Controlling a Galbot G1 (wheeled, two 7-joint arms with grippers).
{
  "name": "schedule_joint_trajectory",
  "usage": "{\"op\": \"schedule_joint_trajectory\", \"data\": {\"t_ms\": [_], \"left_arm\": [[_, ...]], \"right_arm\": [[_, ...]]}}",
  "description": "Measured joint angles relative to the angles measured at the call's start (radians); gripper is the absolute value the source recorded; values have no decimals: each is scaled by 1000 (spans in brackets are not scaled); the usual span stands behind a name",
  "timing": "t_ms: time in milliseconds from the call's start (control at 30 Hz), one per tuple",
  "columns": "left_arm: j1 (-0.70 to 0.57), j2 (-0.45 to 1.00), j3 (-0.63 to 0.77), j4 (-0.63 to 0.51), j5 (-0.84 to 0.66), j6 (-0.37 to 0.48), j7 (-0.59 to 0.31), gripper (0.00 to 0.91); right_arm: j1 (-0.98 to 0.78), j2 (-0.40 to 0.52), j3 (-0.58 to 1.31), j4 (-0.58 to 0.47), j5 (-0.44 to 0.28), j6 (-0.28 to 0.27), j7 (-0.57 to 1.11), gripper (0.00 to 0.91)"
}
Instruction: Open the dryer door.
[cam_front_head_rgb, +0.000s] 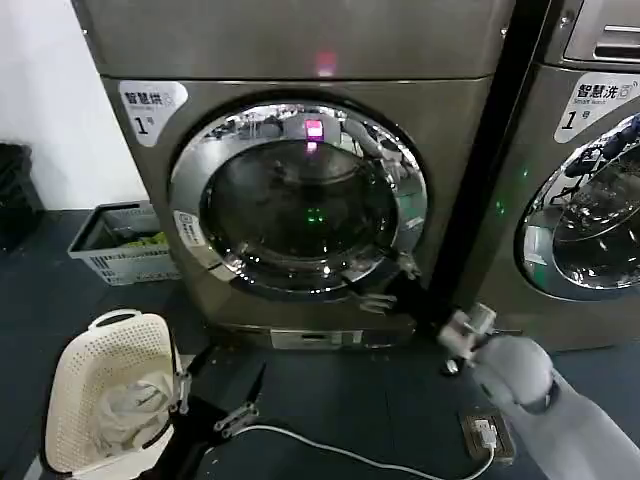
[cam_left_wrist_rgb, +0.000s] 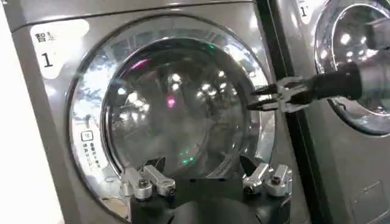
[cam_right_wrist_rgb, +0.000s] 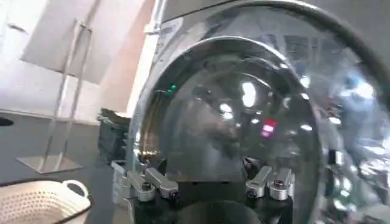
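- Your dryer door (cam_front_head_rgb: 300, 205) sits shut in the front of the grey machine marked "1", its round glass ringed in chrome and facing you squarely in the head view.
- Your right tool (cam_left_wrist_rgb: 259, 100) is up at the door's right rim, about mid-height as the left wrist view shows it; its dark fingers are spread wide apart, tips just beside the chrome ring, and you cannot tell whether they touch it.
- The right arm (cam_front_head_rgb: 520, 370) reaches in from the lower right of the head view.
- Your left tool (cam_left_wrist_rgb: 204, 176) hangs at the lower left of the head view, its jaws spread wide and holding nothing.
- A white laundry basket (cam_front_head_rgb: 110, 400) with cloth inside stands on the floor at the lower left.
- A grey crate (cam_front_head_rgb: 120, 245) rests beside the machine's left side.
- A second machine (cam_front_head_rgb: 590, 180) stands to the right.
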Motion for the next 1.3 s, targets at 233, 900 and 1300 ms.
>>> {"op": "schedule_joint_trajectory", "data": {"t_ms": [233,900,1300], "left_arm": [[12,-10,-4,-9,8,-2,1,907],[15,-39,-16,-20,12,-4,3,907],[14,-47,-24,-23,12,-5,4,907]], "right_arm": [[122,59,-112,-87,-2,-5,13,907],[304,257,-294,-289,-35,-9,42,907],[364,373,-339,-402,-43,-5,33,907]]}}
